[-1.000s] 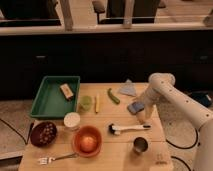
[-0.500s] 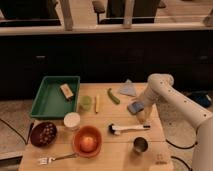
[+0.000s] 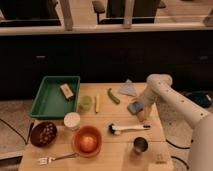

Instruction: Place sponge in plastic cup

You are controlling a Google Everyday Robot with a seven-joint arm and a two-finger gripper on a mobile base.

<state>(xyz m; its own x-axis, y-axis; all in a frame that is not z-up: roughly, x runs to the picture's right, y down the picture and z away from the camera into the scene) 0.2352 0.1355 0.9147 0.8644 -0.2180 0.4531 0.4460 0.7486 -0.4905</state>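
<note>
Near the right edge of the pale wooden table (image 3: 107,151), the small flat blue-grey sponge (image 3: 134,107) sat at the white arm's gripper (image 3: 142,113), its grip impossible to judge, well apart from the pale green plastic cup (image 3: 86,103), leaving lift, carry and release seemingly undone.

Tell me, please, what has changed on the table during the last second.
The white robot arm swung slightly left. Its pincer stays low beside the small flat blue-grey sponge. The sponge has not clearly moved, and nothing was visibly picked up or let go. The green plastic tray, orange bowl and steel cup stayed where they were.
</note>
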